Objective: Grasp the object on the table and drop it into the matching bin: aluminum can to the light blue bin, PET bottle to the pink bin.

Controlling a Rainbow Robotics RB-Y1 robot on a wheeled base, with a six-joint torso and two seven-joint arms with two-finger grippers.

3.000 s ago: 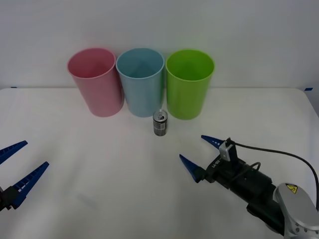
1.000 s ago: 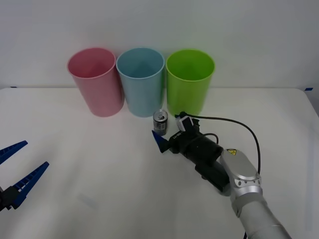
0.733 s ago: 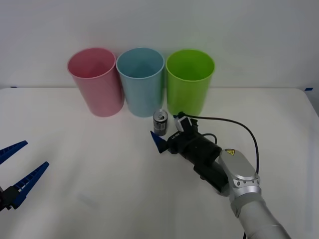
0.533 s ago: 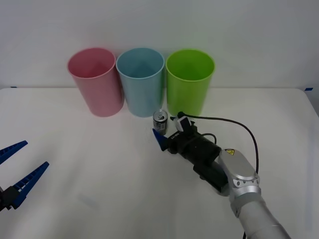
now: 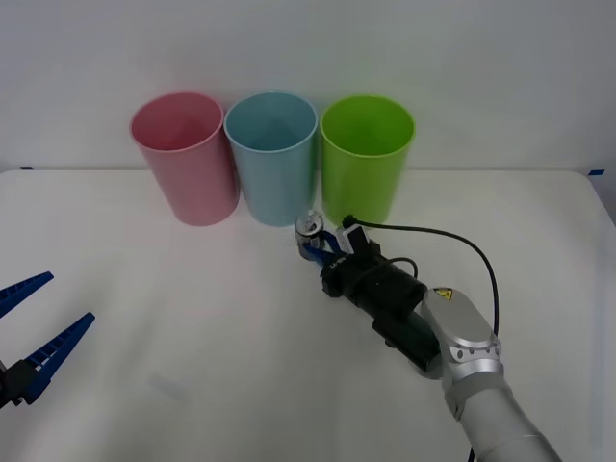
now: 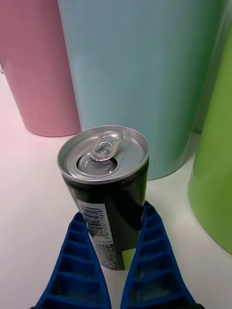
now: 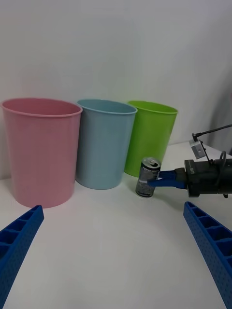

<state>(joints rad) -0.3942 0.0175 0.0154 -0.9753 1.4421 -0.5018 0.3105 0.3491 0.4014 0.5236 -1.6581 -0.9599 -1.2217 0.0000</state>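
The aluminum can (image 5: pixel 309 227), small and dark with a silver top and pull tab, stands on the white table (image 5: pixel 192 318) just in front of the gap between the light blue bin (image 5: pixel 272 159) and the green tub. It leans a little. My right gripper (image 5: pixel 318 246) is shut on its lower body, with one blue finger on each side. The right wrist view shows the can (image 6: pixel 104 193) squeezed between the fingers (image 6: pixel 79 260), and the light blue bin (image 6: pixel 140 72) close behind it. The pink bin (image 5: pixel 185 159) stands at the left of the row. My left gripper (image 5: pixel 38 322) waits open at the table's left.
A lime green tub (image 5: pixel 366 159) stands right of the light blue bin, close to my right wrist and its black cable (image 5: pixel 452 241). The three tubs touch in a row at the table's back. Open white table lies in front of them.
The right gripper reached in from the front right, brought its fingers around the can and shut on it. The can now leans slightly. The left arm has not moved.
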